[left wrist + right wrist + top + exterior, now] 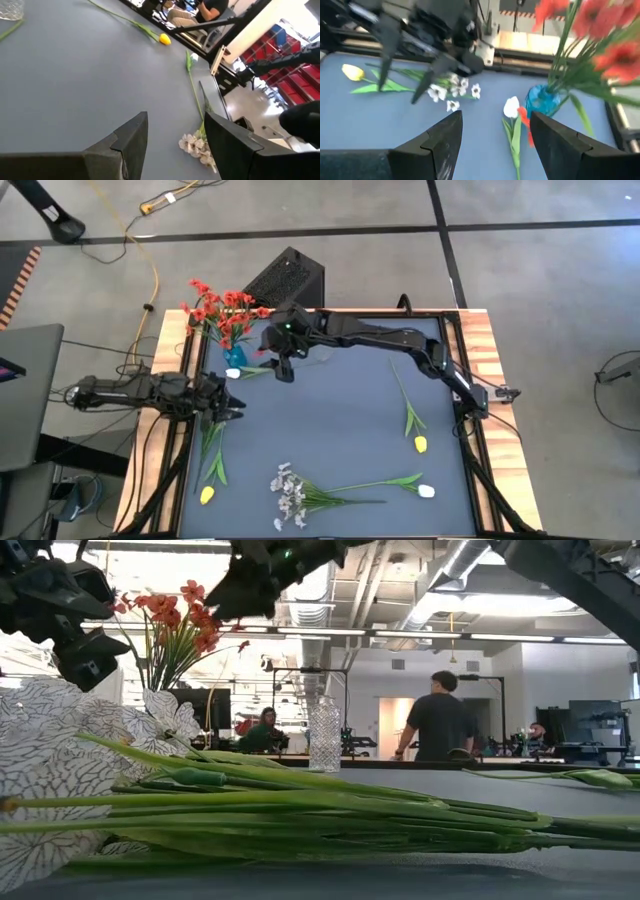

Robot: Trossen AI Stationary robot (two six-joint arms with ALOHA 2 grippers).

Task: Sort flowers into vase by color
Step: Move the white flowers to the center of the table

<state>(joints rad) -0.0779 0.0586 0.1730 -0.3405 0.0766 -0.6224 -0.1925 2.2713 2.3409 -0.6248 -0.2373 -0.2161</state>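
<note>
We have the red blossom clusters (222, 310) standing in the blue vase (236, 357), while yellow tulips (421, 444), white tulips (427, 491) and the white spray (290, 495) lie on the bench (340, 420), both the left gripper (232, 405) and right gripper (283, 370) released and empty.

Both arms are matte black, built of rounded tube links joined by blocky housings. The right arm (400, 340) carries a small green light near its wrist, and a thin cable runs along its lower link. The left arm (130, 390) trails dark cables at its base. Each gripper, left gripper (172, 137) and right gripper (492, 132), ends in two flat, wedge-shaped black fingers with angular edges.
</note>
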